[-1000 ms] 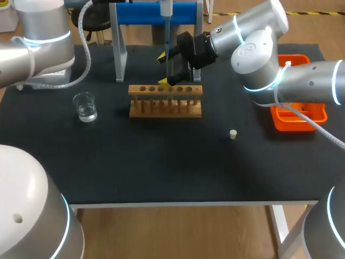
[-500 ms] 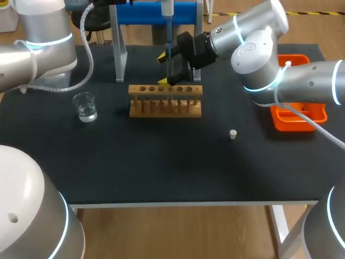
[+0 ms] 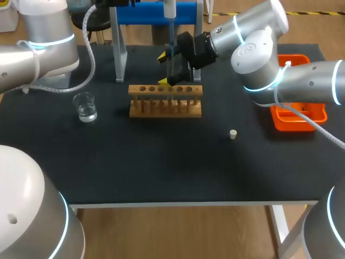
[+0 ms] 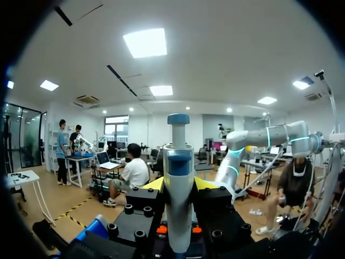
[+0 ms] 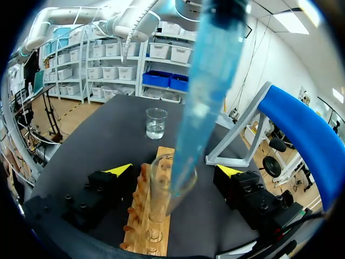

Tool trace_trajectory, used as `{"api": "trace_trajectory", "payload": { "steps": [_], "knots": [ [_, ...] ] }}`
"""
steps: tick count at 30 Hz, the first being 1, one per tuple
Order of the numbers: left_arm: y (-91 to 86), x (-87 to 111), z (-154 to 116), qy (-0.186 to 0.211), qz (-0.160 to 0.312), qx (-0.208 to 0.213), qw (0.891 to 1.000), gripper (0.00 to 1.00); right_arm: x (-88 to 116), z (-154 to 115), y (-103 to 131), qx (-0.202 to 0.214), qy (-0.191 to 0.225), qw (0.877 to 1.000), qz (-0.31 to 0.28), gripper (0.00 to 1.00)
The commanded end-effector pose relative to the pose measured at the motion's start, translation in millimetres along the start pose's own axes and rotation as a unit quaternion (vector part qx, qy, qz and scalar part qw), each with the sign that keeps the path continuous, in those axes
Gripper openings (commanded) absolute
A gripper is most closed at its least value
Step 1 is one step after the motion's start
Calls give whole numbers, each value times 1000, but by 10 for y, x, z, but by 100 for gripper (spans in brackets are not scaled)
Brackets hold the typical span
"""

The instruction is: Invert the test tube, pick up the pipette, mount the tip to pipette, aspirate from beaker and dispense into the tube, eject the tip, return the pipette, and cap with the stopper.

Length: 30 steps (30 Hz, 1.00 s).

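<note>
My left gripper is shut on the white and blue pipette, holding it upright above the rack; in the head view the pipette shows at the far edge. Its blue tip points down into the mouth of a clear test tube standing in the wooden rack. My right gripper is open, one finger on each side of the tube without touching it. The glass beaker with water stands left of the rack. A small white stopper lies right of the rack.
A blue and grey pipette stand rises behind the rack at the table's far edge. An orange tray sits at the right edge under my right arm. The rack has several empty holes.
My left arm has shifted slightly to the right, carrying the pipette with it. The right arm and the objects on the table have stayed still.
</note>
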<state>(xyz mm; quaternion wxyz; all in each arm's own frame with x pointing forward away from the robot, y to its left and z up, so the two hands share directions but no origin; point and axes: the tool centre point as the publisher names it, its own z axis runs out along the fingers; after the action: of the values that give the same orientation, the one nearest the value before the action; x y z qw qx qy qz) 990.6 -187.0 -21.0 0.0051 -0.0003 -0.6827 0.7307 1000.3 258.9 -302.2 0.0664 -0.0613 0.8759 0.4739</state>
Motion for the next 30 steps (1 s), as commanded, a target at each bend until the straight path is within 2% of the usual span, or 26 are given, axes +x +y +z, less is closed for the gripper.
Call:
{"api": "trace_trajectory", "payload": {
  "steps": [1, 14, 30],
  "knots": [
    [10, -11, -3, 4, -2, -1, 1000, 0, -9, -7, -1, 1, 2, 1000, 0, 100],
    [36, 46, -59, -4, -11, -12, 1000, 0, -9, -7, -1, 1, 2, 1000, 0, 100],
    [68, 25, -87, -4, -2, -13, 1000, 0, -9, -7, -1, 1, 2, 1000, 0, 100]
  ]
}}
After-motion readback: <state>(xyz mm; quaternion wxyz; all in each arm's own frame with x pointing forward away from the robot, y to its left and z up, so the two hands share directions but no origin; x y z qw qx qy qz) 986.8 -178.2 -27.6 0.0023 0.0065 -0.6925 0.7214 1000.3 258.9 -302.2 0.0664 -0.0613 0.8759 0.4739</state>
